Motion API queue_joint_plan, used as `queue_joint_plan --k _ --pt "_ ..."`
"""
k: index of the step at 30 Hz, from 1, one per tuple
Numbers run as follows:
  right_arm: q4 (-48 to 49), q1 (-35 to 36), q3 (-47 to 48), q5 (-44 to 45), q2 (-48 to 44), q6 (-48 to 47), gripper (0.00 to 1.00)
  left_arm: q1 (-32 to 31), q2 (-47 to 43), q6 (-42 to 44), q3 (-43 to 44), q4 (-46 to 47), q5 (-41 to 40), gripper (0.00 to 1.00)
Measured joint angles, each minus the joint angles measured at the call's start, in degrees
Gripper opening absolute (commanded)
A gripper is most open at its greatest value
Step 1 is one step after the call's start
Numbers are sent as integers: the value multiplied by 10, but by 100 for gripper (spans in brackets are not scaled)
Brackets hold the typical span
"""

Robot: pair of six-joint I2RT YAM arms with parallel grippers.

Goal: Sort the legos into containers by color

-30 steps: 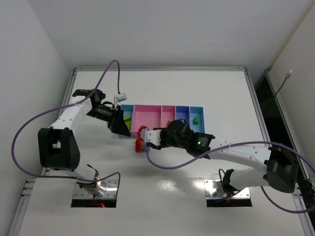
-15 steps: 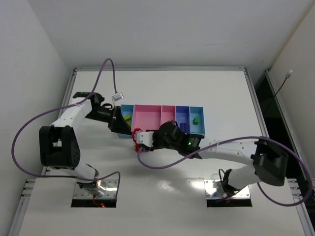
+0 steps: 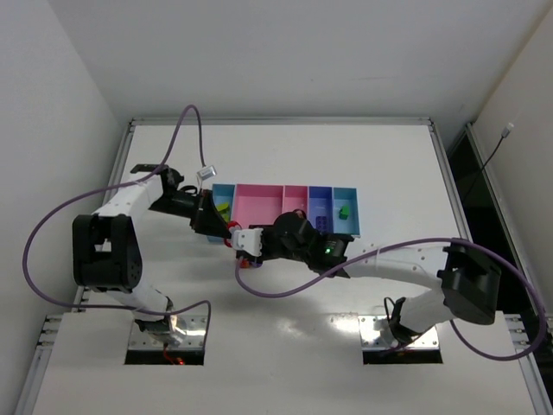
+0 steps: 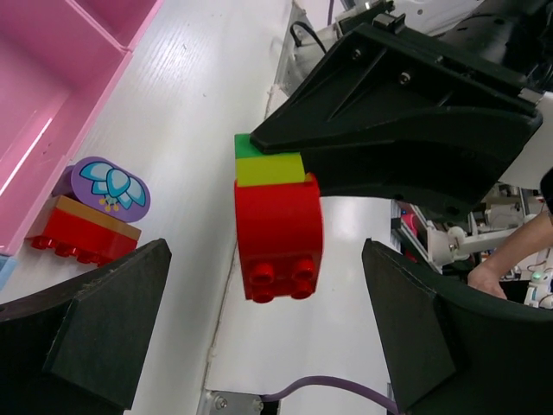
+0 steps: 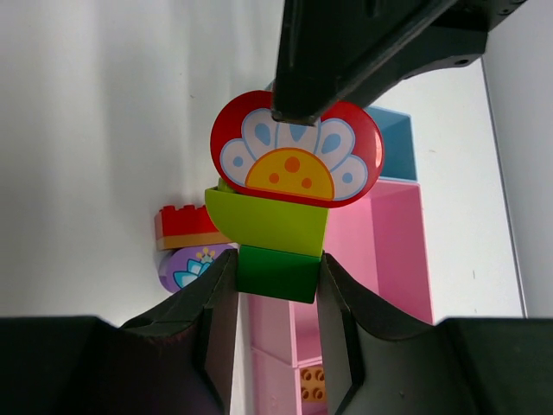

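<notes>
My right gripper (image 3: 249, 243) (image 5: 276, 277) is shut on the dark green bottom brick (image 5: 278, 272) of a small stack held above the table: green, lime (image 5: 268, 223), then a rounded red flower brick (image 5: 296, 149). In the left wrist view this stack (image 4: 278, 226) hangs between the wide-apart fingers of my open left gripper (image 4: 268, 346) (image 3: 216, 226). Neither left finger tip (image 5: 294, 108) touches the red brick. A second stack, red, orange and purple flower (image 4: 91, 212) (image 5: 186, 246), lies on the table beside the wide pink bin (image 4: 52, 95).
The row of five bins (image 3: 259, 192) sits just behind the grippers. The left light blue bin holds yellow and lime bricks (image 3: 223, 207), the narrow pink one an orange brick (image 3: 296, 215), the periwinkle one a purple brick (image 3: 320, 222), the right one a green brick (image 3: 344, 210).
My right gripper has carried the stack left and slightly away, up to the left gripper. The left gripper has stayed about where it was and now brackets the red brick.
</notes>
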Motion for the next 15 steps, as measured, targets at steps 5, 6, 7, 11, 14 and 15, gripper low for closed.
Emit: queue_joint_plan --k 5,6,7,11,14,15 --pt "0 1 11 1 23 1 0 0 6 3 0 0 7 88" --pt "0 1 14 1 28 1 0 0 7 4 0 0 8 83" --pt "0 1 17 1 32 1 0 0 7 4 0 0 9 80" --pt "0 1 22 3 38 1 0 -3 10 5 0 0 13 69" --pt "2 1 25 3 38 1 0 -9 10 5 0 0 14 57" --pt "5 1 26 3 38 2 0 -13 10 5 0 0 13 51"
